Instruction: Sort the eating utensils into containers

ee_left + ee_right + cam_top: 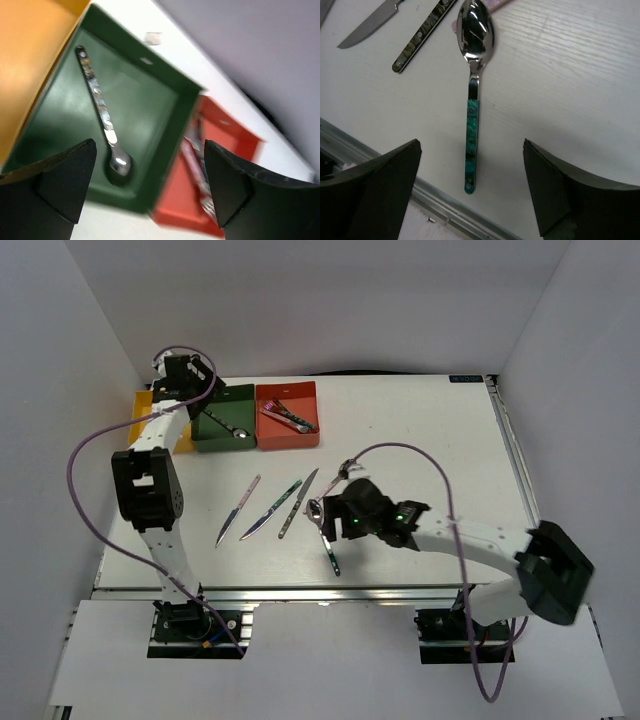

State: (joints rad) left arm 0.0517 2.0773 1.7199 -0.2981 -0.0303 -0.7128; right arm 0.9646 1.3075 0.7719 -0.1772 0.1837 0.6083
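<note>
A spoon with a green handle (472,131) lies on the white table, bowl pointing away from me; it also shows in the top view (328,543). My right gripper (472,192) (326,518) hovers over it, open and empty, one finger on each side of the handle. My left gripper (150,195) (188,375) is open and empty above the bins. The dark green bin (150,95) (215,425) holds one spoon (102,117). The red-orange bin (235,140) (300,432) holds pinkish utensils (197,167). The yellow bin (30,60) (143,405) is mostly hidden by the left arm.
Several knives (238,510) (268,514) (305,488) lie in a row left of the right gripper; a knife blade (370,22) and a dark patterned handle (422,35) show in the right wrist view. The table's metal front rail (435,200) runs just below the spoon.
</note>
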